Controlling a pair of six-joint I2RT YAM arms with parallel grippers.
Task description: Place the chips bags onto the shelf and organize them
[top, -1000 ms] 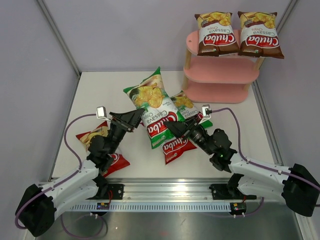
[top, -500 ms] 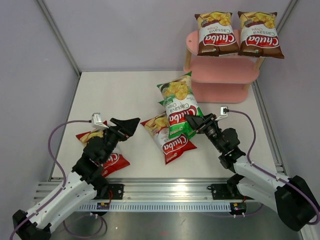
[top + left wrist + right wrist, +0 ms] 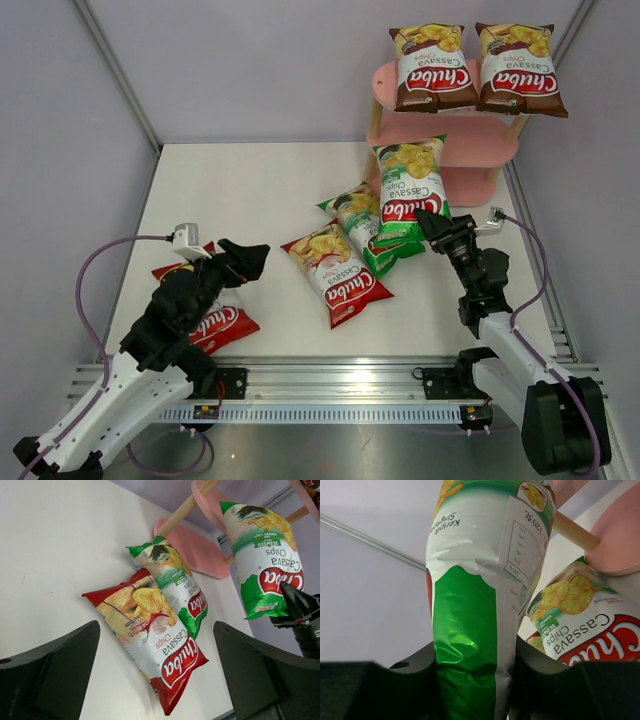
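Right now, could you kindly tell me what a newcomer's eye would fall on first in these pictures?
The green chips bag held upright off the table in the right claw, just in front of the pink shelf, stands out first. Next come the brown bags side by side on the shelf's top board, and the red bag in the middle of the table.

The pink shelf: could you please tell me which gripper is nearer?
Right. The right gripper, holding a green bag, is just in front of the shelf; the open left gripper is far off at the left of the table.
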